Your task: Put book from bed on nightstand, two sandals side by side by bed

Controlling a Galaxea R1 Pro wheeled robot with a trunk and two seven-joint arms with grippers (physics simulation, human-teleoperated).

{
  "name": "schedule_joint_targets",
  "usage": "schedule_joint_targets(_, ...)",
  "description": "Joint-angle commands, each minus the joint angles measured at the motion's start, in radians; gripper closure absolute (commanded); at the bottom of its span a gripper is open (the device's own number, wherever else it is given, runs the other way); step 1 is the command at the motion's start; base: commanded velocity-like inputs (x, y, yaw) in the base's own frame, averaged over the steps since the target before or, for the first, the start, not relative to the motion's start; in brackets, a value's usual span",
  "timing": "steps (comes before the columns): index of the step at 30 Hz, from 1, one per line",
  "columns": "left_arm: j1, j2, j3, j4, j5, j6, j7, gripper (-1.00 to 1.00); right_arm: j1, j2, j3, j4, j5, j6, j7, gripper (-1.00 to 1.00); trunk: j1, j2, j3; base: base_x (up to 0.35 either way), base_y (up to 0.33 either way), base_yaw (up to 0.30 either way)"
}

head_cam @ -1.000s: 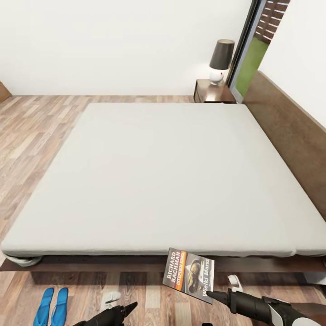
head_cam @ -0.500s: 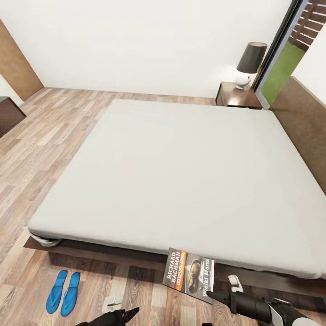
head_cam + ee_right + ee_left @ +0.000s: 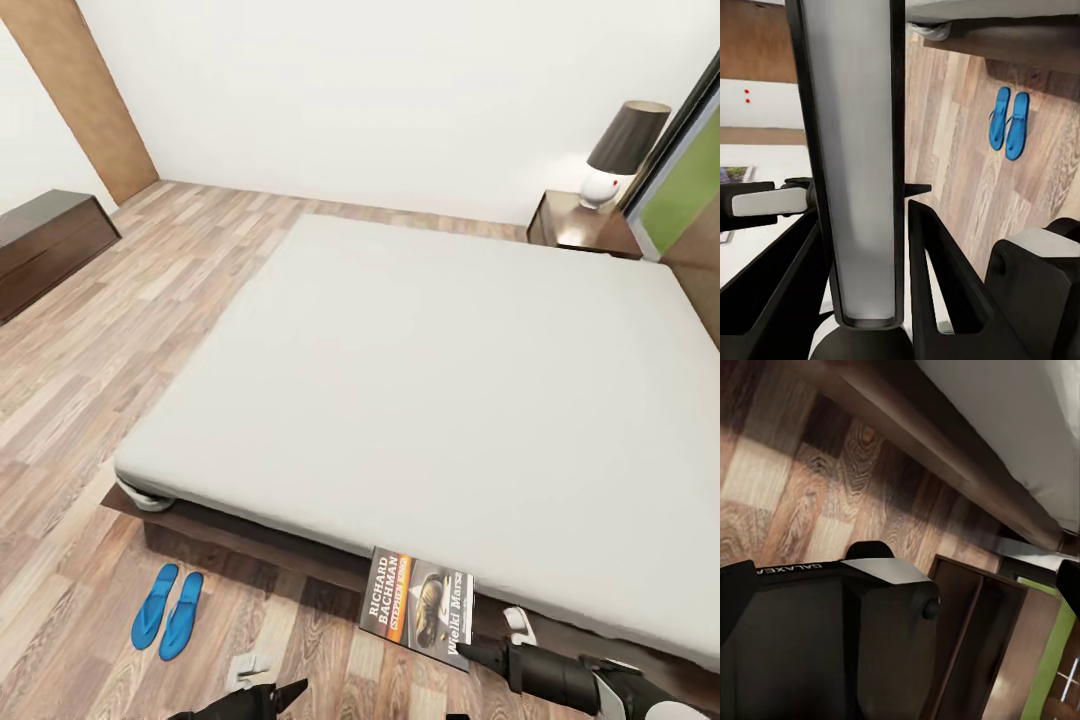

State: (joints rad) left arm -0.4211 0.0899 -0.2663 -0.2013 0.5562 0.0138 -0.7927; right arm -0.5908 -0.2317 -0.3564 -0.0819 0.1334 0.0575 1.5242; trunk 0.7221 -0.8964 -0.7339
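Observation:
The book (image 3: 415,600), dark with white "RICHARD BACHMAN" lettering and an orange stripe, hangs over the floor just off the bed's near edge. My right gripper (image 3: 462,650) is shut on its lower corner. In the right wrist view the book (image 3: 855,165) stands edge-on between the fingers. The bed (image 3: 450,370) has a plain grey mattress with nothing on it. Two blue sandals (image 3: 168,610) lie side by side on the floor by the bed's near left corner, also in the right wrist view as the sandals (image 3: 1009,120). A nightstand (image 3: 585,222) stands beyond the bed's far side. My left gripper (image 3: 285,692) is low and open, holding nothing.
A white lamp with a dark shade (image 3: 625,150) stands on the nightstand. A long dark dresser (image 3: 45,245) sits against the left wall near a brown door (image 3: 95,100). Wood floor (image 3: 150,330) stretches left of the bed. The left wrist view has the bed frame (image 3: 945,457) and a dark cabinet (image 3: 979,645).
The head view has swung left: bed, nightstand and sandals shift right in the picture, and the dresser and door come into view. The book stays in my right gripper.

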Motion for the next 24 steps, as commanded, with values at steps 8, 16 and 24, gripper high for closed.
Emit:
schedule_joint_targets(8,-0.001,0.001,-0.008,0.0,0.01,0.001,-0.002,-1.0,0.0,0.0,-0.01,-0.001,0.009,0.005,0.004,1.0,0.0,-0.001,-0.001,0.0,0.0,0.288)
schedule_joint_targets(16,-0.001,0.001,-0.008,0.0,0.01,0.001,-0.002,-1.0,0.0,0.0,-0.01,-0.001,0.009,0.005,0.003,1.0,0.0,-0.001,-0.001,0.0,0.0,0.287)
schedule_joint_targets(24,-0.001,0.001,-0.008,0.0,0.01,0.001,-0.002,-1.0,0.0,0.0,-0.01,-0.001,0.009,0.005,0.003,1.0,0.0,-0.001,-0.001,0.0,0.0,0.287)
